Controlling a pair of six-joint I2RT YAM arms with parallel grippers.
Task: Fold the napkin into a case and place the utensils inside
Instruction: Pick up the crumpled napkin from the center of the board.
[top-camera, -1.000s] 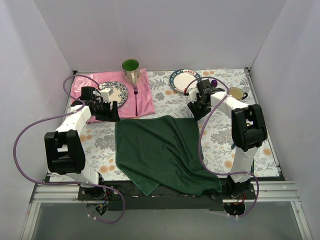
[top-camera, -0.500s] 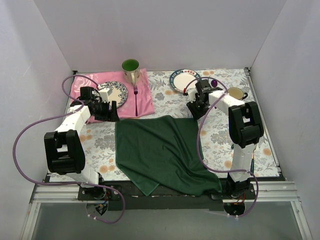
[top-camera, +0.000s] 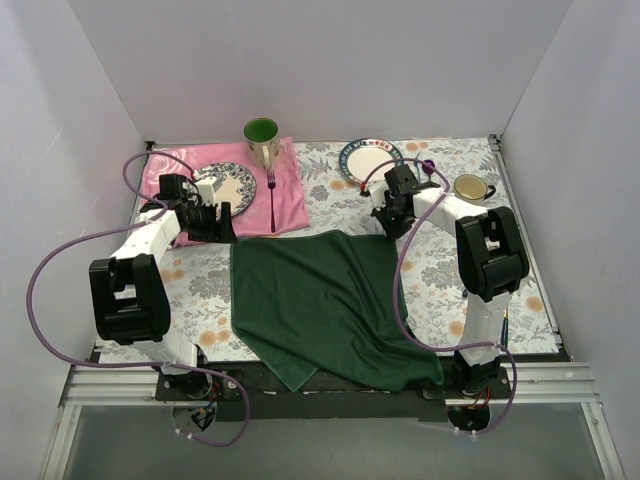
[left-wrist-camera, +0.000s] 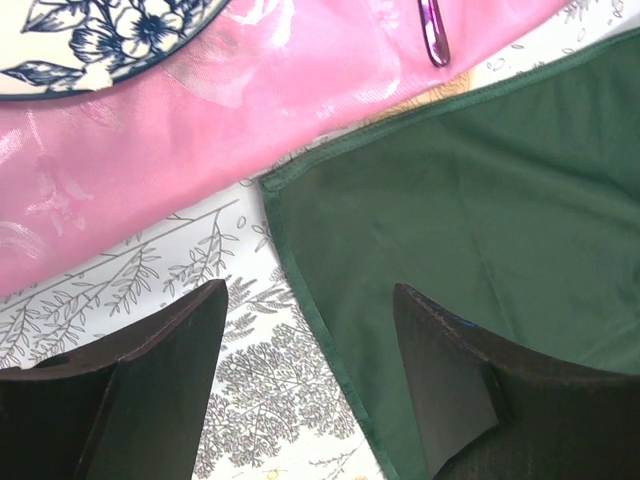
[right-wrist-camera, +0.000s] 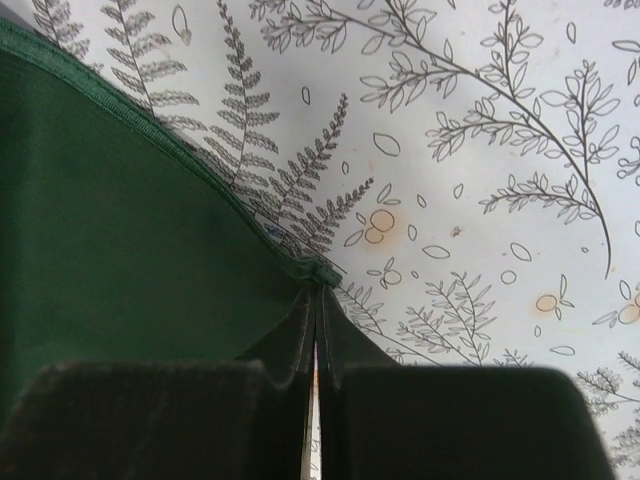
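The napkin (top-camera: 320, 300) lies spread on the floral table (top-camera: 440, 280) between the two arms. Its near hem hangs over the front edge by the bases, and how far it drops is hard to make out.

At its far right corner the right gripper (right-wrist-camera: 315, 292) is pressed closed on the hem. From above, that corner is hidden under the wrist.

The left gripper (left-wrist-camera: 310, 300) hovers with its jaws wide apart over the far left corner, holding nothing.

Just beyond lies the pink cloth (left-wrist-camera: 200, 140). The patterned plate (left-wrist-camera: 110, 40) and the pink fork (left-wrist-camera: 433, 35) are cut off by the frame.

Farther back stand a green mug (top-camera: 262, 140) and a second plate (top-camera: 370, 160).

A second ago the right jaws stood apart. The napkin has not shifted, and the left arm has barely moved.
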